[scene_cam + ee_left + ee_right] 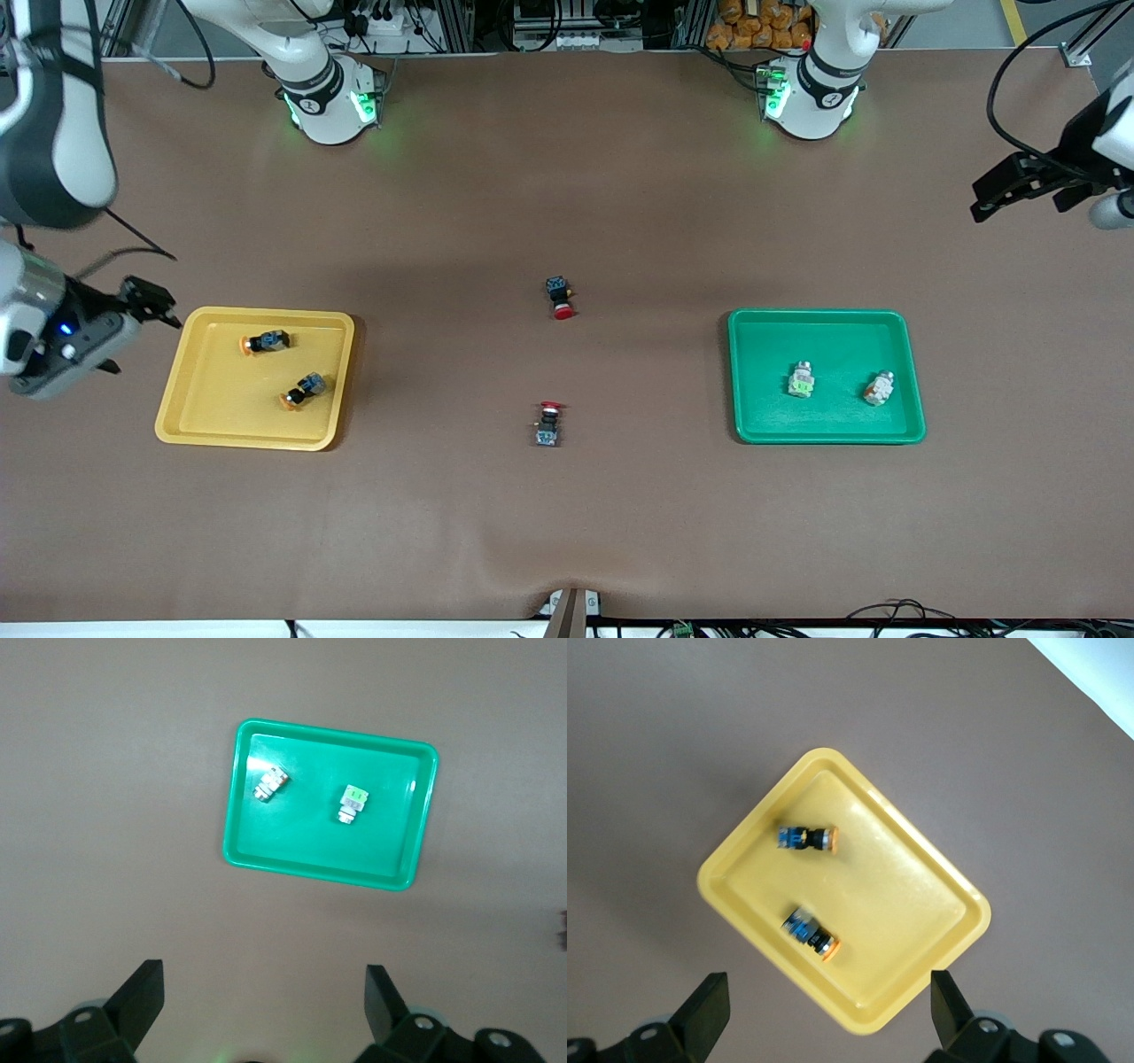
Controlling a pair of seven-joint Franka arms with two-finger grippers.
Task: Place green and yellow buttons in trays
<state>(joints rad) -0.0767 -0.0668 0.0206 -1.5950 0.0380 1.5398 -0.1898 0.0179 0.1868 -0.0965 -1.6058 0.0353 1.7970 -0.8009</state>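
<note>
Brown tabletop (567,514), matte, slight wrinkle near the front edge. Two red-capped switches lie on their sides mid-table, well apart. One red-capped switch (559,298) sits farther from the front camera, cap pointing toward the camera. The other red-capped switch (548,424) sits nearer, cap pointing away. Cables and clutter (753,27) run along the base edge.

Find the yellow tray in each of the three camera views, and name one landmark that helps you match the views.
Front view: yellow tray lies toward the right arm's end of the table.
Left wrist view: not in it.
Right wrist view: yellow tray fills the middle, below the open right claw.
Shared landmark: the two orange-capped buttons lying in it.
</note>
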